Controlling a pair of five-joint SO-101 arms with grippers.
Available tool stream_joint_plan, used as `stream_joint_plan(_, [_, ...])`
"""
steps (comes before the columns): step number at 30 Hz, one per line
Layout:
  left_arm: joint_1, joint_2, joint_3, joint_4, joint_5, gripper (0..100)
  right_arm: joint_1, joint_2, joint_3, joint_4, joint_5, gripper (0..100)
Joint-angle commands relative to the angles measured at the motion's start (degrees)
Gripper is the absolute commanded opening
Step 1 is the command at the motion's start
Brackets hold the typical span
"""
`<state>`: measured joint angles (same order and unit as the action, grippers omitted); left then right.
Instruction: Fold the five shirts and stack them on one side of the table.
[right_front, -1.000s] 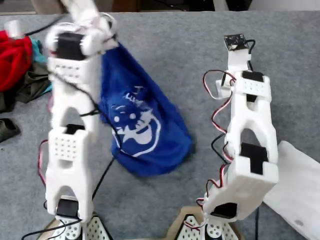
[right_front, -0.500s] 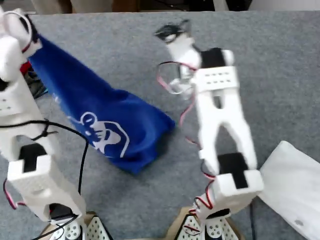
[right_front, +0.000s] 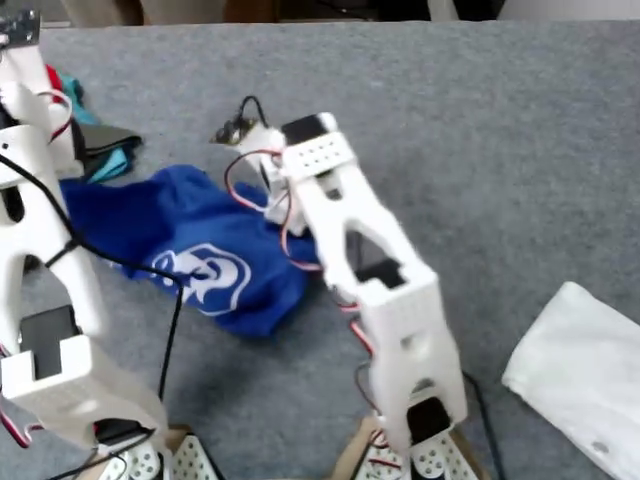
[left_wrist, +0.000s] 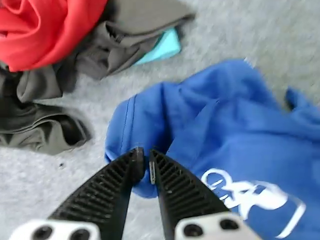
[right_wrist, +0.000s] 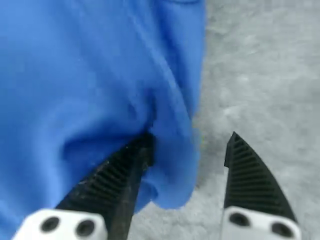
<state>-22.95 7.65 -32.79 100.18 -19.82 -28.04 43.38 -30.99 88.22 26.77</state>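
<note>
Lying crumpled on grey desk, left of centre: blue shirt. Left jaws pinched narrow on its edge, near red shirt and dark shirts. Right jaws wide, one jaw tucked into blue fold. White shirt at right.

The white shirt is cut off at the corner. The right arm hides part of the blue shirt, the left arm much of the heap; 1 right claw finger is buried in cloth.
</note>
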Motion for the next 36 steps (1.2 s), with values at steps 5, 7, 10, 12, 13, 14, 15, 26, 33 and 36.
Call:
stream_joint_plan(5, [-5.9,-3.4,8.5,0.6,-8.7,2,-0.5,11.2,-12.0,5.1,-0.8,6.5])
stream_joint_plan(7, [-6.0,-3.1,12.6,0.6,-10.0,2,0.6,13.1,-15.3,6.0,-1.2,6.5])
stream_joint_plan(10, [-5.2,-2.9,17.7,0.5,-10.0,2,3.6,14.4,-22.3,6.1,-3.8,2.8])
stream_joint_plan(12, [-3.2,-2.9,20.6,0.0,-10.0,2,6.0,14.5,-28.4,6.2,-5.1,0.5])
stream_joint_plan(13, [-2.1,-2.9,22.1,-1.0,-9.8,2,7.0,14.5,-31.5,6.8,-5.0,0.6])
stream_joint_plan(14, [-0.8,-2.9,23.5,-2.1,-9.1,2,7.6,14.5,-35.0,7.6,-4.7,0.5])
stream_joint_plan(15, [0.4,-2.9,24.5,-3.3,-8.2,2,8.0,14.5,-38.7,8.8,-4.7,0.5])
stream_joint_plan(26, [5.9,-2.9,33.6,-10.5,-5.5,2,7.3,14.6,-55.3,14.2,4.2,0.5])
stream_joint_plan(33, [2.4,-2.9,33.0,-10.2,-9.1,2,-0.1,15.3,-34.8,12.0,6.2,0.5])
stream_joint_plan(36, [0.2,-2.9,30.9,-10.1,-9.6,2,-3.5,16.8,-31.1,11.5,6.2,1.5])
